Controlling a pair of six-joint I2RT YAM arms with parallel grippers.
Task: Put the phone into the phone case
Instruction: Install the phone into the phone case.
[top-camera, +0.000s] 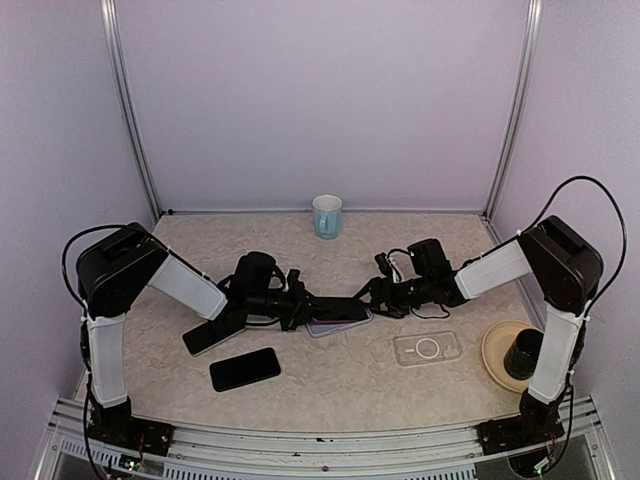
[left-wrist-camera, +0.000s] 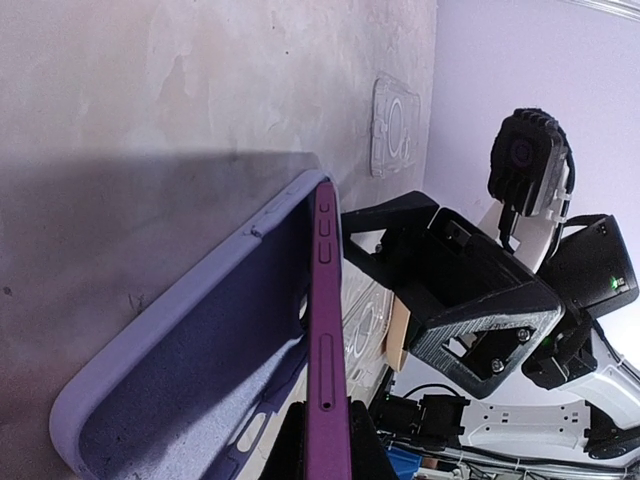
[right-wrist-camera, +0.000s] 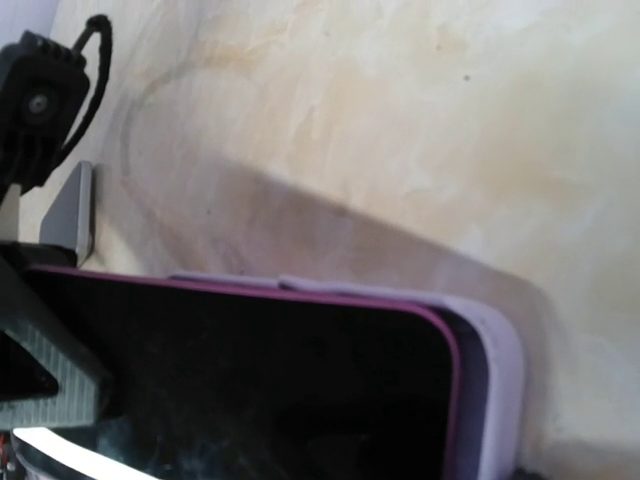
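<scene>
The left fingers (left-wrist-camera: 296, 450) are closed on the near end of the phone (left-wrist-camera: 328, 330), pinching it across its faces. It is a slim slab with a magenta-purple frame, side buttons showing along its edge, and a black glass front (seen in the right wrist view). From that grip the phone runs straight away from the fingers, out over the phone case (left-wrist-camera: 180, 380), a soft lavender shell with a matt inside and a rounded rim, its hollow turned toward the phone. The phone's far end meets the rim at the case's far end. Nearer the fingers the two spread apart, so the phone sits at an angle and is not seated.

The right fingers (left-wrist-camera: 395, 212) stand spread apart just beside that far end, facing the left ones; I cannot tell whether they touch the case.

Phone and case sit at the middle of the mottled beige counter (top-camera: 330, 385). To the right lies a clear case (top-camera: 427, 348), and beyond it a tan plate (top-camera: 492, 345) bearing a dark cup (top-camera: 522, 352). Left of centre lie two dark phones (top-camera: 245, 368) (top-camera: 210, 336). A pale blue mug (top-camera: 327, 216) stands at the back wall.
</scene>
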